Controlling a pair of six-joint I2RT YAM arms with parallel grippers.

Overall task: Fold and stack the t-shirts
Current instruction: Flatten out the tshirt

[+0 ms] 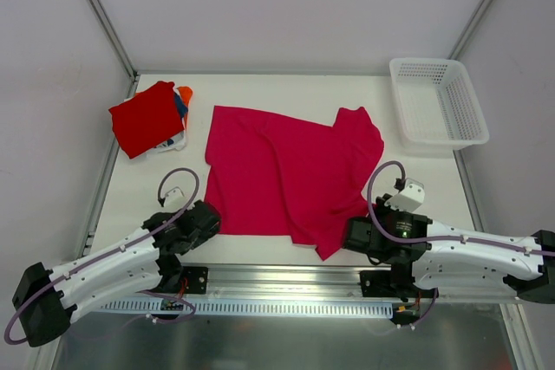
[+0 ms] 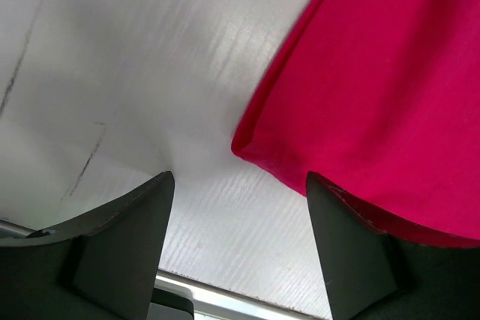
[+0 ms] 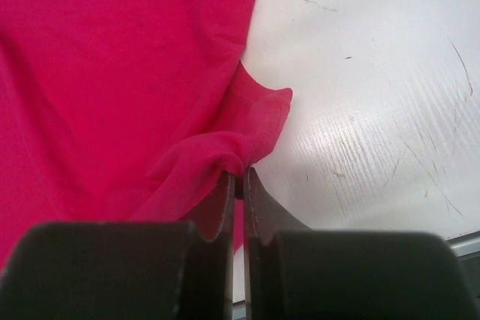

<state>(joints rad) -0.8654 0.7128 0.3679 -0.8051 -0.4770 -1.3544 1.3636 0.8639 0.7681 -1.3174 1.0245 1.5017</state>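
We note magenta t-shirt [image 1: 286, 175] spread rumpled mid-table [image 1: 130, 205], right gripper [image 3: 240, 177] pressed together, pinching its near-right hem, left gripper [image 2: 238, 185] spread wide at its near-left corner, folded red t-shirt [image 1: 146, 117] atop other folded shirts [image 1: 181, 103] far left.

**Laundry Laid Out on White Table [image 1: 286, 93]**

A magenta-pink t-shirt [image 1: 277, 171] lies spread and rumpled across the middle of the table. A folded stack [image 1: 179, 123], with a red t-shirt [image 1: 144, 118] on top, sits at the far left. A white mesh basket [image 1: 451, 139] stands in the far right corner.
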